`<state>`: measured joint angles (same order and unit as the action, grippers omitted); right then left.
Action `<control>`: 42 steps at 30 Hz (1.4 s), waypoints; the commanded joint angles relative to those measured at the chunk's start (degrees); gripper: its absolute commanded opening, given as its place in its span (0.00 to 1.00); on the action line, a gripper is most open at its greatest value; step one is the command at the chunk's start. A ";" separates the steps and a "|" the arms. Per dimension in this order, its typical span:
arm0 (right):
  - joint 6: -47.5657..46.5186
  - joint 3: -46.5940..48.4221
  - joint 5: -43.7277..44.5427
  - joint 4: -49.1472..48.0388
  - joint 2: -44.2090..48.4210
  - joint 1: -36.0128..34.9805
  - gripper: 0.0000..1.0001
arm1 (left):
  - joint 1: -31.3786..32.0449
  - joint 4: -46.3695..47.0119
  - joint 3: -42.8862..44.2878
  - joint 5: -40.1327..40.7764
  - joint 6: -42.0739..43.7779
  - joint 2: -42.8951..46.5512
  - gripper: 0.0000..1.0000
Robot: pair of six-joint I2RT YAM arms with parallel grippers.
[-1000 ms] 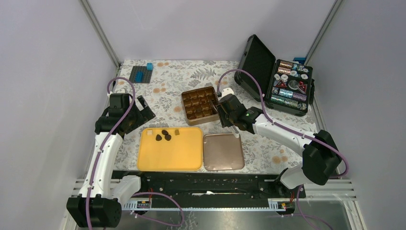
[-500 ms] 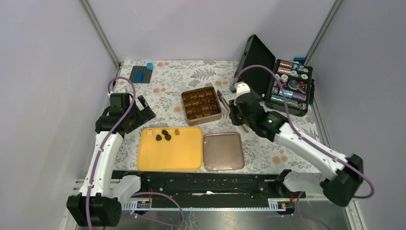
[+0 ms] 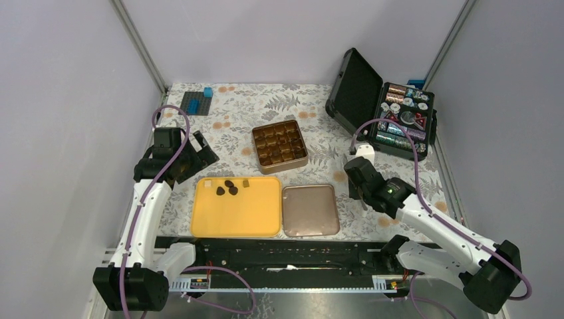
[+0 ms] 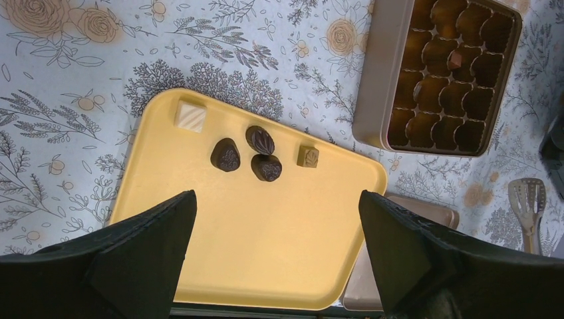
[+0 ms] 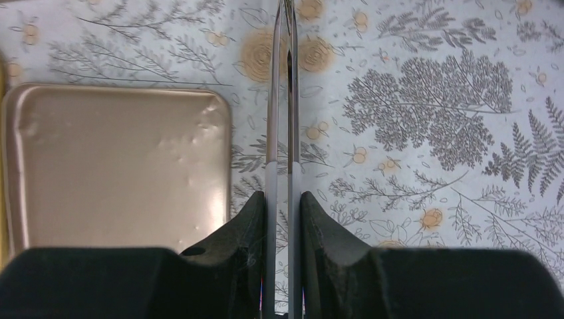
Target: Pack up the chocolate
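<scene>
Three dark chocolates [image 3: 228, 187] and two small squares, one pale [image 4: 190, 115] and one tan [image 4: 308, 157], lie at the far end of the yellow tray [image 3: 236, 216]. The dark pieces also show in the left wrist view [image 4: 266, 167]. The gold compartment box [image 3: 279, 145] holds one piece [image 4: 455, 60]. My left gripper [image 3: 199, 151] is open and empty, above the table left of the tray; in its own view [image 4: 276, 199] the jaws stand wide over the tray. My right gripper [image 3: 354, 176] is shut on metal tongs [image 5: 272, 133], right of the box lid [image 5: 113, 166].
The flat gold lid [image 3: 309, 210] lies right of the tray. An open black case of poker chips [image 3: 399, 119] stands at the back right. A grey-and-blue block plate [image 3: 197, 103] sits at the back left. The tongs' tip shows near the lid [image 4: 529, 199].
My right arm has swung away from the gold box, back to the right and nearer the front edge, keeping the tongs. The left arm has barely moved.
</scene>
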<state>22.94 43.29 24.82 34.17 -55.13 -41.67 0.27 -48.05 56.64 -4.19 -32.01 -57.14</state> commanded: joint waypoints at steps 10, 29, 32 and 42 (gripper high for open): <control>1.13 -2.39 1.80 -7.26 -3.33 7.45 0.39 | -0.19 2.59 1.17 -1.63 -0.49 1.29 0.99; 0.80 0.72 -9.17 -9.27 -7.37 8.82 0.82 | -0.19 4.10 -1.24 -2.69 -0.98 0.56 0.99; 4.32 -1.64 -10.15 -11.32 -8.83 5.92 0.76 | -0.19 4.11 -1.71 -2.60 -1.04 0.95 0.99; 13.33 -8.47 -10.61 -16.71 -15.95 1.55 0.55 | -0.19 4.11 -2.07 -3.74 -0.86 0.44 0.99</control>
<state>32.01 36.29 13.80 20.23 -69.34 -39.57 0.27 -46.41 54.26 -6.24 -32.84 -57.10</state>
